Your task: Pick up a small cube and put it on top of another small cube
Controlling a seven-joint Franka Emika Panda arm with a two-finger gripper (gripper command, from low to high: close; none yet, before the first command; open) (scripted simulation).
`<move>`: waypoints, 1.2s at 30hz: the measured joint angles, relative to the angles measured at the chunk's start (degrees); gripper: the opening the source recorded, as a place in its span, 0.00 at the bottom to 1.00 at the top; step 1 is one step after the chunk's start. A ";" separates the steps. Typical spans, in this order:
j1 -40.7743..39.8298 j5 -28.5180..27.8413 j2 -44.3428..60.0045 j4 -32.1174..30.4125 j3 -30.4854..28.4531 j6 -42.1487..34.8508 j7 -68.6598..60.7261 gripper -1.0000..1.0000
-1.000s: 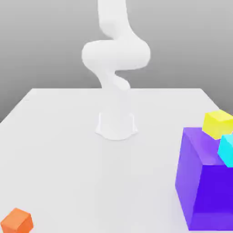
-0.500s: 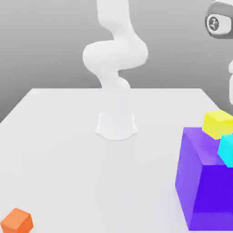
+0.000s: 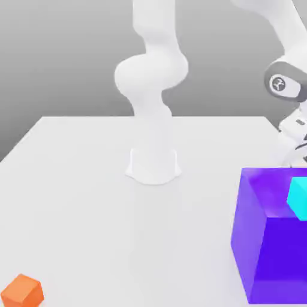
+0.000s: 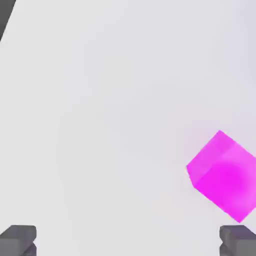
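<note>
The small cube is hidden: my arm's hand (image 3: 292,139) hangs at the exterior view's right, in front of the spot behind the big purple block (image 3: 270,252). In the hand view my gripper (image 4: 127,242) is open, with its two dark fingertips (image 4: 18,240) far apart and nothing between them. A bright magenta cube (image 4: 222,175) lies on the white table (image 4: 100,100) ahead of one fingertip, apart from it.
A small cyan cube (image 3: 298,196) sits at the purple block's upper edge on the exterior view's right. A small orange cube (image 3: 22,292) lies at the table's near left corner. The arm's white base (image 3: 153,165) stands mid-table.
The arm's hand has swung down from the upper right and the yellow cube that showed at the purple block's top is gone from there. The other blocks have not moved.
</note>
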 joint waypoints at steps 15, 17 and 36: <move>-1.61 -11.98 1.06 -4.80 -0.34 15.38 34.37 0.50; -0.60 -13.66 1.43 -7.17 -0.11 16.80 37.42 0.50; 6.13 -20.02 16.46 -8.93 -5.86 30.25 43.76 0.00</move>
